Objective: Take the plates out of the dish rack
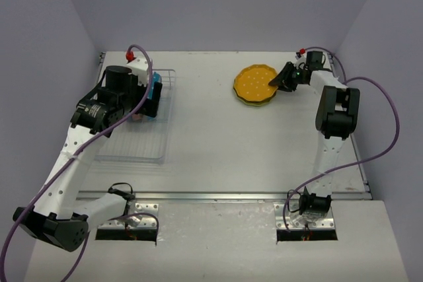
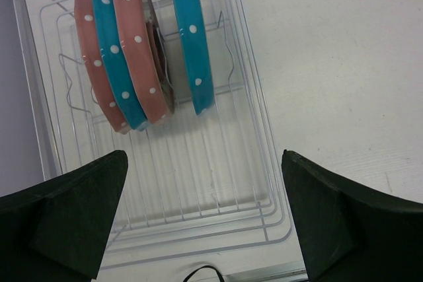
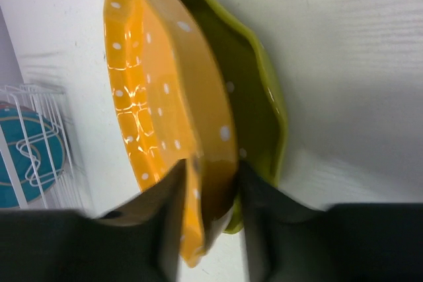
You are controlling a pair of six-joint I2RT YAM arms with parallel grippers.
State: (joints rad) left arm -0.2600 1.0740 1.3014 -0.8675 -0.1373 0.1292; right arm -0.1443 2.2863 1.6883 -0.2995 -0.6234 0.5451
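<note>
The wire dish rack stands at the left; it also shows in the left wrist view. In it stand on edge a pink plate, a blue plate, a second pink plate and, a little apart, a second blue plate. My left gripper is open and empty above the rack's bare end. My right gripper is shut on the rim of the orange plate, which lies tilted on the yellow-green plate at the back of the table.
The rack sits in a clear tray near the left wall. The back wall is close behind the stacked plates. A metal strip runs along the table's near edge. A purple cable loops off the right arm.
</note>
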